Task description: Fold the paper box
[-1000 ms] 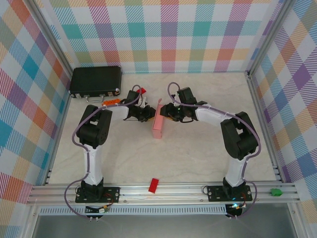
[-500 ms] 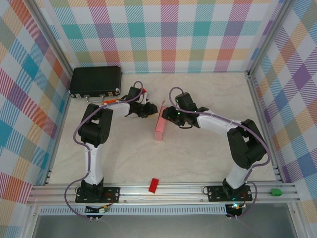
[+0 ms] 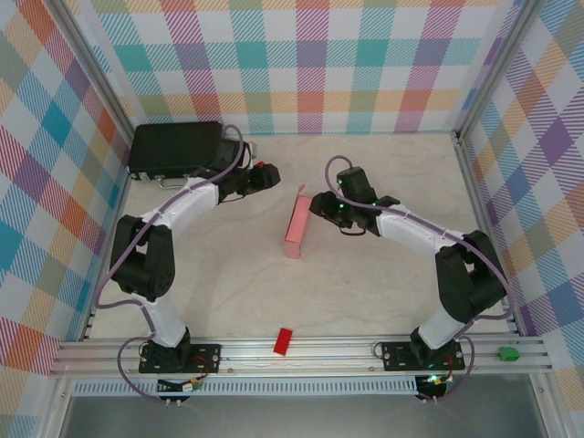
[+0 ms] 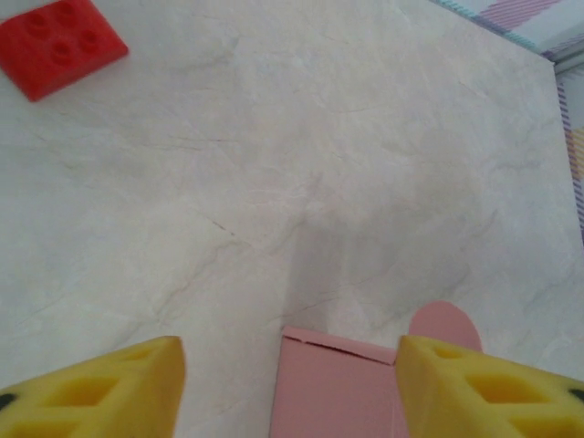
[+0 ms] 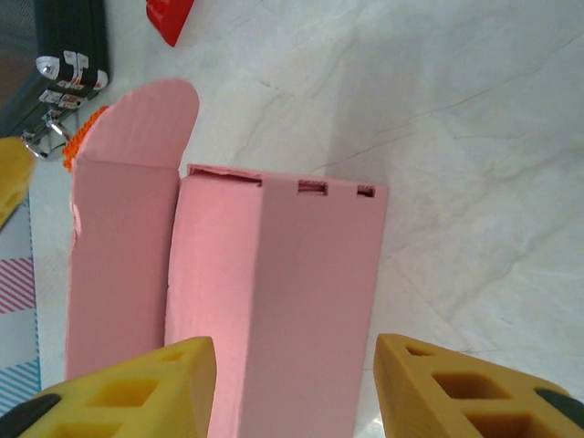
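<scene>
on edge mid-table [image 3: 228,274]: paper box [image 3: 295,225], one rounded flap loose. left pincer [image 4: 292,354] released, clear of it, near a red block [image 4: 59,46]. right pincer [image 5: 294,351] released, fingers spread just before its pink face.

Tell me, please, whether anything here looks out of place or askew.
The paper box has one rounded flap standing out past its end, untucked; a small red block lies apart by the near rail.

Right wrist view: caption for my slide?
Right gripper open before the pink paper box, its rounded flap not tucked in.
</scene>
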Controlling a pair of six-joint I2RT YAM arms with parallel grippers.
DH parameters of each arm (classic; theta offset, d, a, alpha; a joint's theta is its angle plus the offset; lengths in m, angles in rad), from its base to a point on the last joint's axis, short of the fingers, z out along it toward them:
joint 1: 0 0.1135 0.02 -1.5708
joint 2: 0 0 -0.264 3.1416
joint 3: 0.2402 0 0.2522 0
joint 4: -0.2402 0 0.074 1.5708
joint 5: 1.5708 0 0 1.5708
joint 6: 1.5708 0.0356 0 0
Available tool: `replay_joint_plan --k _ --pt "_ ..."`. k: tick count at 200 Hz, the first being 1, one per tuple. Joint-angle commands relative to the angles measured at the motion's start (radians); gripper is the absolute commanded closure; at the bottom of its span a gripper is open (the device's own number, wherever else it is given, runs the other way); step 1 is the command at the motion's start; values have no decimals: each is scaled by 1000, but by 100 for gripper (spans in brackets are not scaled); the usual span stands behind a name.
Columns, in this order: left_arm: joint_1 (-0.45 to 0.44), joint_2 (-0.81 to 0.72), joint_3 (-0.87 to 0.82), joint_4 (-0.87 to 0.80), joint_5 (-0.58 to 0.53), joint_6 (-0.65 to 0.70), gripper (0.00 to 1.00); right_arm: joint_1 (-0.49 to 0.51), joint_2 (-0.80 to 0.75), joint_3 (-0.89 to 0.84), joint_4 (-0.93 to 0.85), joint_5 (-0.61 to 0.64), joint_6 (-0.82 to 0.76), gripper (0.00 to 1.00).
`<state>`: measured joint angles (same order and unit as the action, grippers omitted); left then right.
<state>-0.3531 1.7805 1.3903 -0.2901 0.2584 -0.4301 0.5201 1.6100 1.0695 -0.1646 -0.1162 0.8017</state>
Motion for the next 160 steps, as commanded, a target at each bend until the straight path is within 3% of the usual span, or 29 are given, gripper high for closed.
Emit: replay_joint_plan --k 1,69,113,160 --pt "-46 -42 6 -126 -60 24 32 -23 -36 -25 -30 -14 -43 50" --pt "-231 -13 63 -268 -218 55 25 -139 -135 -167 -21 -43 -41 50" --pt "-283 34 83 -272 -256 89 23 -159 -177 -213 -31 -43 -47 50" --pt "-309 137 207 -397 -268 156 22 -168 -195 -236 -35 -40 -47 50"
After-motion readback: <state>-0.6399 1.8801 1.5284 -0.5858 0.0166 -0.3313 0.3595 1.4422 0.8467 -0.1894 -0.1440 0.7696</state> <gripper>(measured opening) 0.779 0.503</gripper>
